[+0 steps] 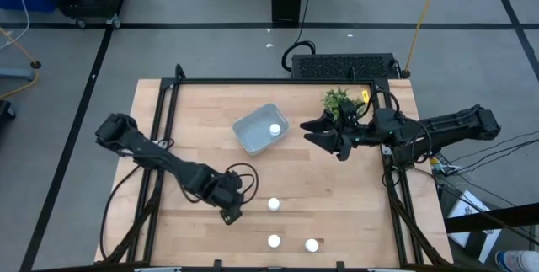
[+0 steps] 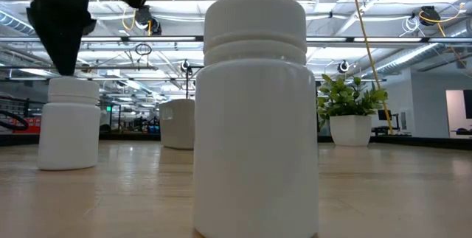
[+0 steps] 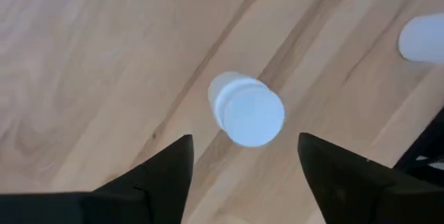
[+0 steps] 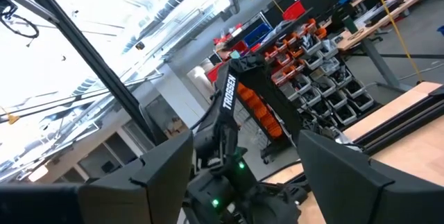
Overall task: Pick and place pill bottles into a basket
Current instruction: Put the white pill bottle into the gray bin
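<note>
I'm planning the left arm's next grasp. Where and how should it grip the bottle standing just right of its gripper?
Grip the bottle across its round side wall, below the cap, coming straight down. It stands upright with open wood around it, and the left gripper, fingers spread, already looks down on its cap, so closing on opposite sides should probably hold.

Overhead straight down on whole table, low camera level, close behind a pill bottle

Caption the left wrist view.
Open left gripper poised above an upright white pill bottle on the wooden table.
</note>
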`<control>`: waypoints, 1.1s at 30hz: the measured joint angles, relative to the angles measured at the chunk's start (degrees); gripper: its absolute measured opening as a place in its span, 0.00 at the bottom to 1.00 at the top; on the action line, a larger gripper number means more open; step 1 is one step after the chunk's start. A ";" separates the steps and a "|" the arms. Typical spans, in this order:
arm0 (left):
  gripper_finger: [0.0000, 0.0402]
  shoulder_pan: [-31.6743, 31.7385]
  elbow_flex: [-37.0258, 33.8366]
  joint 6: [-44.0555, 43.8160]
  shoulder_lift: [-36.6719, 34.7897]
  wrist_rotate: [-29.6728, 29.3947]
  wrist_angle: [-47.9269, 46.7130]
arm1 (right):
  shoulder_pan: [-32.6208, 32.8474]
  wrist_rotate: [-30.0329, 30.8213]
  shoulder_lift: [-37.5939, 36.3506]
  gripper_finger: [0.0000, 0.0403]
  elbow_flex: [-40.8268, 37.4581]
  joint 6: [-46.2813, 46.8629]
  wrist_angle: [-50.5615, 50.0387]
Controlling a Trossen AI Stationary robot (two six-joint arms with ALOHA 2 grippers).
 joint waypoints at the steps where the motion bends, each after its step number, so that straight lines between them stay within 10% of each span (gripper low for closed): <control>1: 0.69 0.08 0.00 0.19 0.08 0.35 0.19 | 0.00 0.00 0.00 0.64 0.00 -0.15 -0.02; 33: 0.83 0.04 0.00 2.10 6.94 0.53 3.69 | -0.11 0.02 0.00 0.63 0.00 -0.35 -1.27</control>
